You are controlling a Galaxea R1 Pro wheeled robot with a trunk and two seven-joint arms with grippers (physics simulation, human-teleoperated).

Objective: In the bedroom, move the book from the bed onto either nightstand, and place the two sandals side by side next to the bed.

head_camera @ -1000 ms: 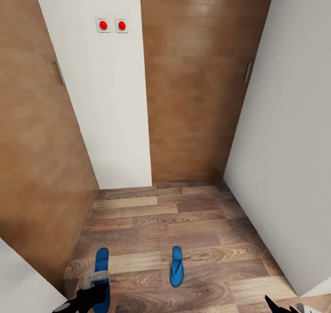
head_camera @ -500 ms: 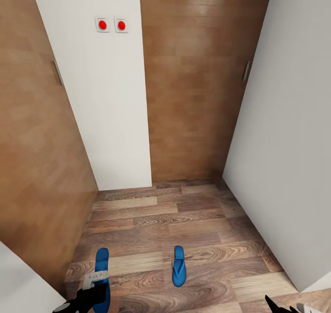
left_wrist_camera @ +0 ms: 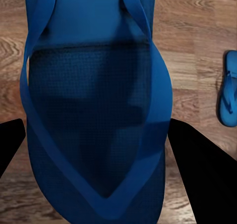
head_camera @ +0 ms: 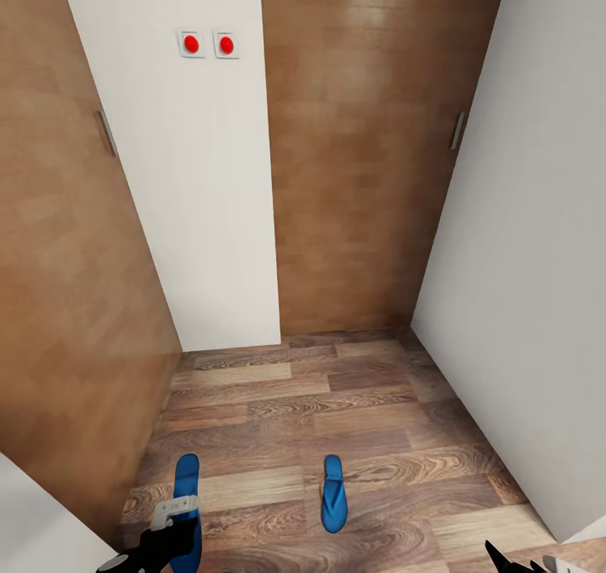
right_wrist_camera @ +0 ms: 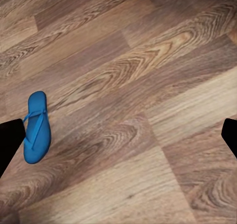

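One of two blue sandals lies on the wood floor [head_camera: 353, 405] of a narrow space between white walls and brown doors. The free sandal [head_camera: 334, 494] lies flat near the floor's near edge, its long axis running away from the robot toward the far door [head_camera: 362, 152]; its strap's point sits toward the near end. The other sandal [head_camera: 187, 506] is held up parallel to it, well apart, near the left door [head_camera: 59, 304], partly covered by the left gripper [head_camera: 164, 527]. The left wrist view brings that sandal [left_wrist_camera: 94, 110] up close, sole face and thong straps plain, with the dark fingers [left_wrist_camera: 202, 169] spread on either side of it, holding it. The right gripper [right_wrist_camera: 118, 140] hangs wide apart over bare planks, holding nothing, the free sandal beside one finger.
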